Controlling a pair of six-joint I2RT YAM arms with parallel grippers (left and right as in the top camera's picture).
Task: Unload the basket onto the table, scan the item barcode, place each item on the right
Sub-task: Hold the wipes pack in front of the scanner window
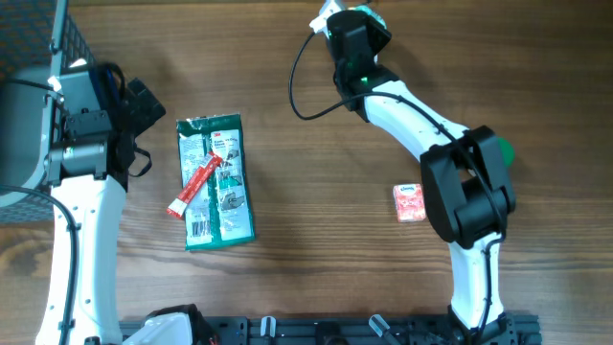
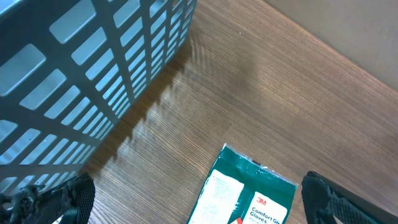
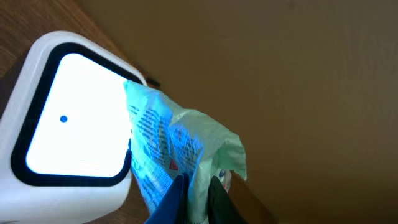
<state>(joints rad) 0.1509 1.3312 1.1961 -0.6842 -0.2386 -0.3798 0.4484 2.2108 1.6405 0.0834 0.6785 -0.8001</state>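
1. The task's thing, a pale green packet (image 3: 180, 149), is pinched in the closed right tool (image 3: 198, 202). It is held right up against the scanner (image 3: 68, 118), which stands at the far edge of the counter (image 1: 316, 240).
2. The packet's printed face is turned toward the scanner's lit window and overlaps the window's edge. This is judged to be done so that the code can be read (whether the barcode itself faces the glass cannot be told, since the print is blurred).
3. The packet is gripped by its lower end, so most of its printed surface is left uncovered by the fingers.
4. The film is seen to be crumpled and bowed. A read could be spoiled by that, so a slight turn, or a shift further across the window, is likely to be called for.
5. The left tool (image 1: 144, 129) is seen wide open and empty, well away from the scanner on its left, beside a grey basket (image 2: 81, 74). No part in the scan is judged to be needed from it.
6. Other goods lie flat on the counter, well apart from the scanner. A green glove pack (image 1: 215, 182) with a red sachet (image 1: 194, 187) across it is found toward the left tool, and a small pink pack (image 1: 410, 203) lies beside the right arm.
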